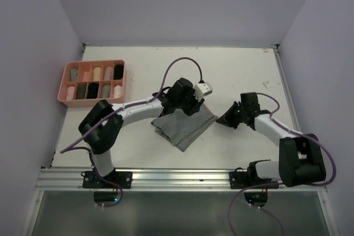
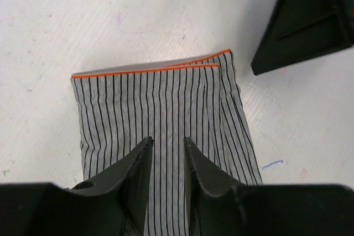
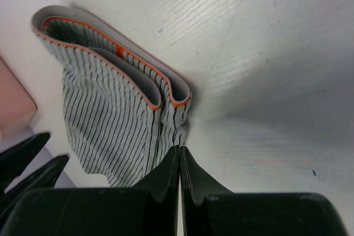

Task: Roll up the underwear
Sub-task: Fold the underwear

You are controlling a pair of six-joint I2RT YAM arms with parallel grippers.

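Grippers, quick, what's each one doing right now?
Left gripper: partly open, fingers over the underwear, no clear grip on it.
Right gripper: shut, holding nothing, tips beside the underwear.

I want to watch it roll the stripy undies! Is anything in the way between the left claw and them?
Nothing visible is in the way. The left claw hangs right over the striped underwear, fingers a little apart, fabric showing between them. The right claw is shut at the cloth's edge, off to the side.
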